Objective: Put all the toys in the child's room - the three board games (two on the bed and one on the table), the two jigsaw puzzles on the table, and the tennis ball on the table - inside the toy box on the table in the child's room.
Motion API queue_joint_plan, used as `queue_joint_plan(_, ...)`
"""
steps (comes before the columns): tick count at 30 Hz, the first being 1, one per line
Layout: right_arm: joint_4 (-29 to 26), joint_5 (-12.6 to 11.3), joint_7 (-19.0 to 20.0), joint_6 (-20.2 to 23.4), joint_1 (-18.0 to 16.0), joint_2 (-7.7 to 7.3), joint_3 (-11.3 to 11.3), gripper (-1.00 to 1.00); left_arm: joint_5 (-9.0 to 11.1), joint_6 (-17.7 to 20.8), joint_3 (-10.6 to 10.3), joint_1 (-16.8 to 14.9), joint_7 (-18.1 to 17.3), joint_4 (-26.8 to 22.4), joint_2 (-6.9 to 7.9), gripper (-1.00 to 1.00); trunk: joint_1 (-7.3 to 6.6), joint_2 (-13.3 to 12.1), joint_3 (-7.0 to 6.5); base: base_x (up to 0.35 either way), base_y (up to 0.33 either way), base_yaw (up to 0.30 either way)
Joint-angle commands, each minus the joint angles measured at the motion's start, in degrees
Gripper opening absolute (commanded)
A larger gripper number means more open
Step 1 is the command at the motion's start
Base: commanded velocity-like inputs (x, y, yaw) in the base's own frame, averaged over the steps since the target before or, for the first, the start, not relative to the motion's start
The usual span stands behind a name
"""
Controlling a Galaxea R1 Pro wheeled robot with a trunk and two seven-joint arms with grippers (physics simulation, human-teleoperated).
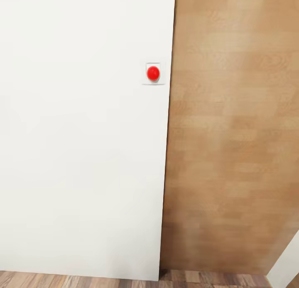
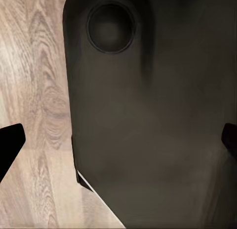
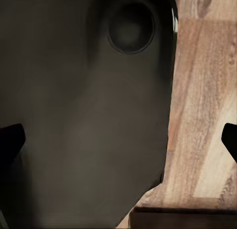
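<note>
None of the toys, the toy box, the table or the bed are in view. My left gripper [image 2: 118, 140] is open, its dark fingertips [image 2: 10, 142] wide apart at the edges of the left wrist view, with nothing between them; behind it lie the robot's dark base and wooden floor. My right gripper [image 3: 118, 140] is open in the same way, its fingertips [image 3: 11, 140] far apart and holding nothing, over the dark base and floor.
In the head view a white wall panel [image 1: 83, 134] stands close ahead, carrying a small square switch with a red button [image 1: 153, 73]. A brown wooden door [image 1: 232, 130] adjoins it on the right. A strip of wood floor [image 1: 83, 279] runs along the bottom.
</note>
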State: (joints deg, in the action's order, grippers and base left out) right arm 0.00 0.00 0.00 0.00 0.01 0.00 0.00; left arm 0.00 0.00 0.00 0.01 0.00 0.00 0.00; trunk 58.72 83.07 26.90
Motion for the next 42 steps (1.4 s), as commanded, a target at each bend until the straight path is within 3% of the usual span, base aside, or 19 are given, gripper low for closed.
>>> queue_joint_plan(1, 0.0, 0.0, 0.0, 0.0, 0.0, 0.00, 0.0, 1.00, 0.0, 0.0, 0.0, 0.0, 0.0, 0.0, 0.00, 1.00, 0.00, 0.0, 0.03, 0.000, 0.000, 0.000)
queue_joint_plan(5, -1.2, -0.2, -0.1, 0.0, 0.1, -0.87, 1.1, 1.00, 0.1, -0.1, 0.0, 1.2, 0.1, -1.3, -1.18, 1.00, 0.00, 0.0, 0.03, 0.000, 0.000, 0.000)
queue_joint_plan(42, -1.2, -0.2, -0.1, 0.0, 0.1, -0.87, 1.1, 1.00, 0.1, -0.1, 0.0, 1.2, 0.1, -1.5, -1.18, 1.00, 0.00, 0.0, 0.03, 0.000, 0.000, 0.000)
